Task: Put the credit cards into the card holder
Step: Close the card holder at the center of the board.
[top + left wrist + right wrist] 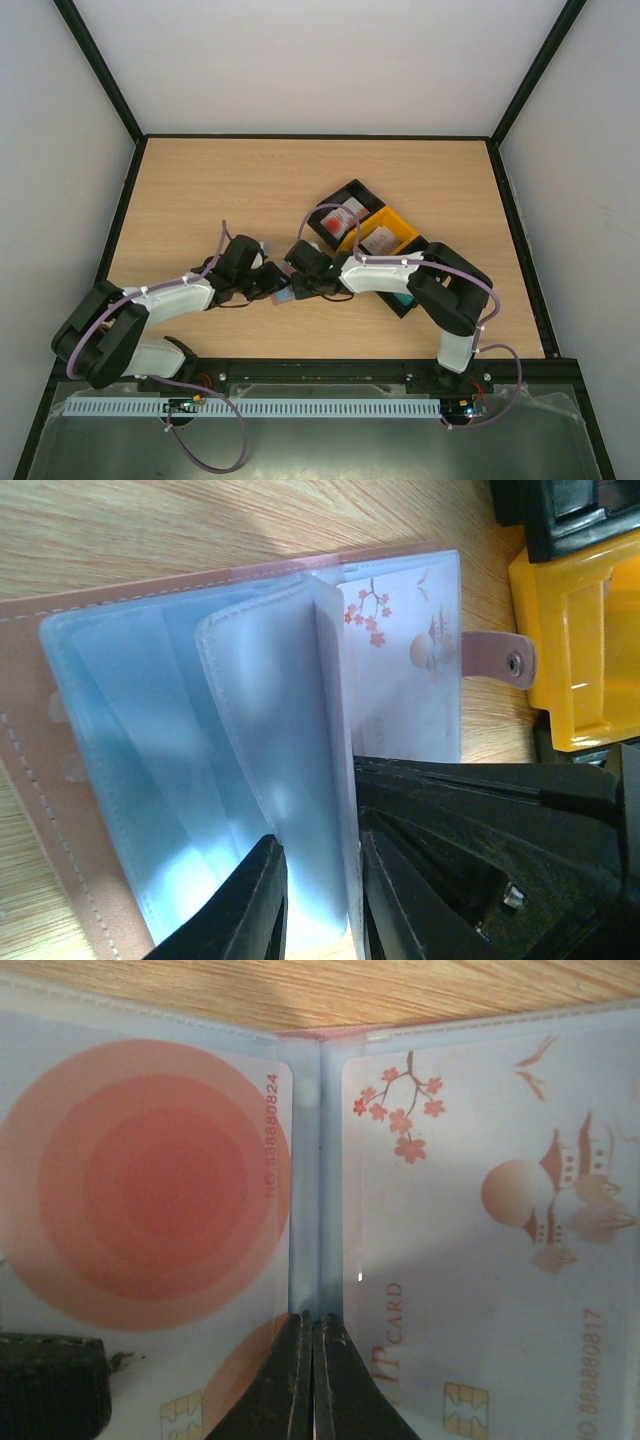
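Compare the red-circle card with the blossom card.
The red-circle card bears large concentric circles; the blossom card shows a branch, sun and pagoda. The red-circle card's print covers most of its face; the blossom card's leaves much white. Both carry a chip and a number and sit in the card holder sleeves.

Left arm [170, 296] and right arm [385, 274]: white shells, black joints. Lilac cable [243, 432] runs along each. White ties [145, 291] cinch it.
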Motion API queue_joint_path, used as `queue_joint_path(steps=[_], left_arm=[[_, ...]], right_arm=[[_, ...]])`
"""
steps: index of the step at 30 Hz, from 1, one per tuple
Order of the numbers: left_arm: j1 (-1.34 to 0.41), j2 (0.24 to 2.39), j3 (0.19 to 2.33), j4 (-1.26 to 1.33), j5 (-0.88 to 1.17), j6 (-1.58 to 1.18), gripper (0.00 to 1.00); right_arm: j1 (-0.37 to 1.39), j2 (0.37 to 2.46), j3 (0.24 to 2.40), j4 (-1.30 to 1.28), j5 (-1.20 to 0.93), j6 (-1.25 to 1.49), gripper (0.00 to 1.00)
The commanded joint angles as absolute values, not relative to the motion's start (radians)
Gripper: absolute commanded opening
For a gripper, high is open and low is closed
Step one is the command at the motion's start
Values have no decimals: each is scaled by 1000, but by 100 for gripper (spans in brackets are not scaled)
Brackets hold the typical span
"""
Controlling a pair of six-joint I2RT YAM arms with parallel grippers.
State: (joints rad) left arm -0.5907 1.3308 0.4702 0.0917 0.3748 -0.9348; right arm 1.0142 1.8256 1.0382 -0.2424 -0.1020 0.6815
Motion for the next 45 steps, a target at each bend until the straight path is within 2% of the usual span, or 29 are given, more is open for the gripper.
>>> queue_joint_path(steps=[1, 10, 17, 29, 36, 45], left_arm=[[-595, 1351, 456, 139, 423, -930, 23], [-595, 1348, 457, 138, 421, -914, 19], [-594, 1322, 452, 103, 375, -900, 20], [-594, 1311, 476, 85, 376, -881, 23], [-594, 1290, 476, 22, 318, -867, 30], [-595, 1283, 475, -10, 280, -859, 33]], right_arm=[[1019, 1815, 1010, -259, -87, 694, 2], [1018, 1797, 987, -234, -85, 708, 2], [1018, 1734, 970, -201, -57, 732, 4], [1009, 1607, 934, -178, 23, 758, 18], [977, 1510, 895, -212, 142, 762, 28], [909, 1549, 868, -274, 154, 721, 40]])
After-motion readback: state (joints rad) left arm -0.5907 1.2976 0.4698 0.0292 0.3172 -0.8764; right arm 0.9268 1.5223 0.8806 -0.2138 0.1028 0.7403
